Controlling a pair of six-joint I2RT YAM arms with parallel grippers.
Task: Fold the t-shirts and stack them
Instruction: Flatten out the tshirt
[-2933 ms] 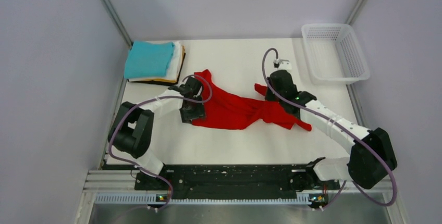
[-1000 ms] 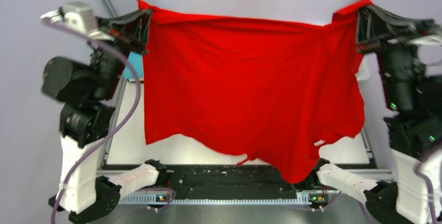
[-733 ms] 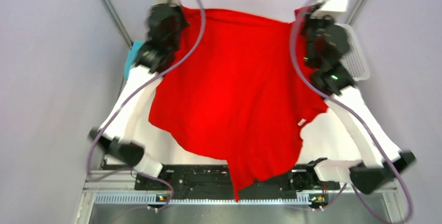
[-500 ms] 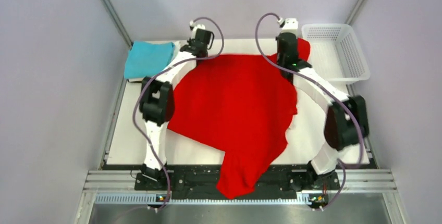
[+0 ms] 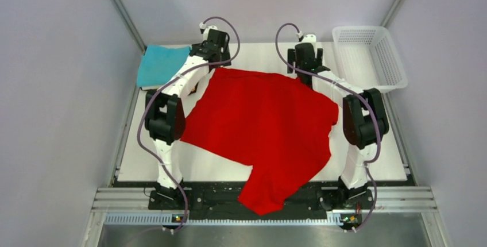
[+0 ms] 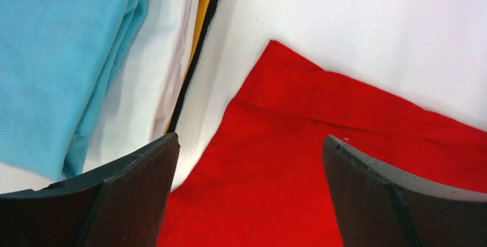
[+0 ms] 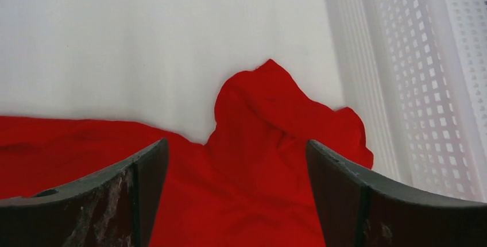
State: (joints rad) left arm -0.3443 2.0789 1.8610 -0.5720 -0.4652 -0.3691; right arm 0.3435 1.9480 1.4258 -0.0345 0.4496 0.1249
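- Since half a second ago, both arms have let go of the red t-shirt, and its far edge now lies on the table just short of the two grippers.
- Check the left gripper: its jaws stand wide apart and grasp nothing. Red cloth lies flat on the table below and between its fingers, with one folded-over corner pointing ahead of them.
- Check the right gripper: it is likewise released, jaws spread. A bunched lump of the red shirt sits ahead of and between its fingers.
- Note that the red shirt spreads from the grippers back toward the arm bases. Its near end hangs over the table's near edge onto the black base rail.
- Find the folded stack just left of the left gripper's left finger: the teal shirt on top, then the white shirt, the yellow-orange shirt and the dark shirt at the bottom. The red cloth lies beside the stack; you cannot tell from these views whether they touch.
- Find the white mesh basket to the right of the right gripper's right finger, just beside the bunched red cloth.
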